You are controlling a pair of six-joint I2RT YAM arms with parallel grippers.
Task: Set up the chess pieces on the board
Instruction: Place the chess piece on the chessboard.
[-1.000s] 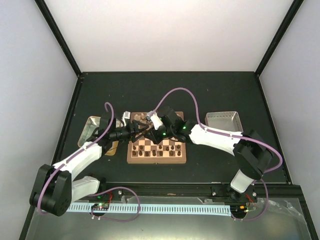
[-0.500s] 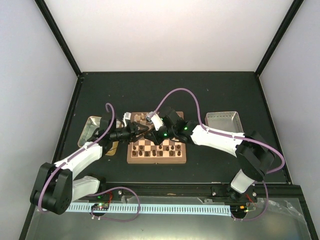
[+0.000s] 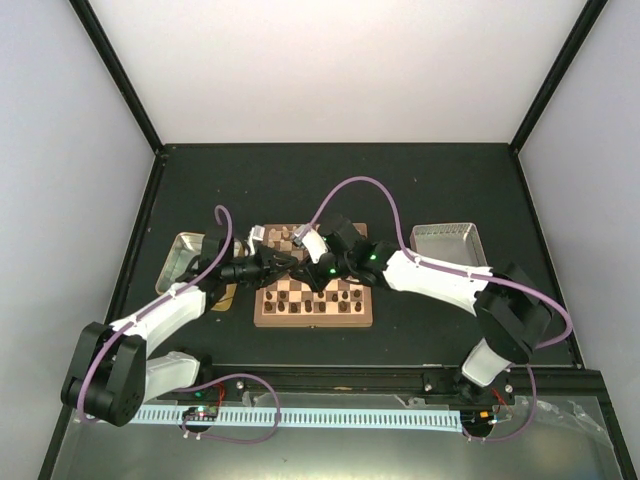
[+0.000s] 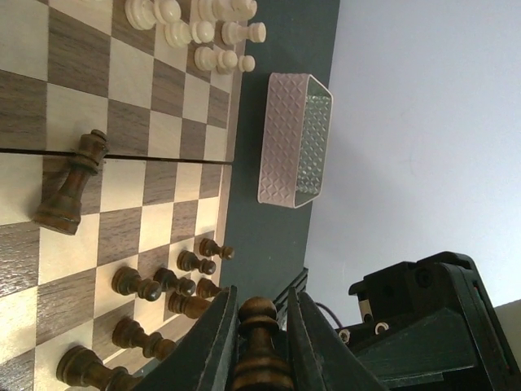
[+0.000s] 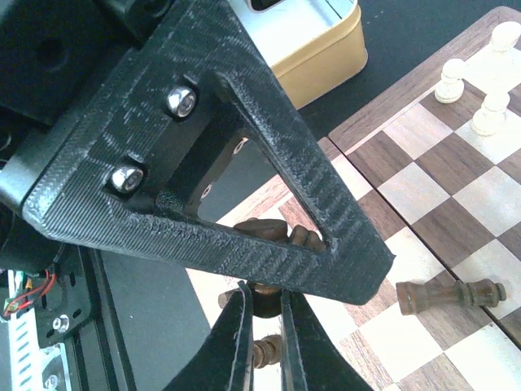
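Wooden board [image 3: 300,321]: lies under both grippers.
Left gripper [image 4: 260,297]: fingers clamped on a dark piece [image 4: 259,358], held over the board.
Right gripper [image 5: 263,293]: fingers nearly together; whether they grip anything cannot be told.
Fallen dark piece [image 4: 72,191]: lying on its side mid-board.

The board [image 3: 313,322] lay in the middle of the worktop [image 3: 350,180]. A tray [image 3: 180,262] sat left of the board, close by. A box [image 3: 447,240] sat right of the board, a bit apart, level with its far edge. The far chess pieces [image 4: 195,28] stood along the board's far edge. The near chess pieces [image 4: 163,285] stood along its near edge. A fallen piece [image 4: 69,183] lay on its side on the board between them. The left end effector [image 4: 262,292] hung over the board's left part with a held piece [image 4: 259,326] between its fingers. The right end effector [image 5: 264,295] was just beside it.
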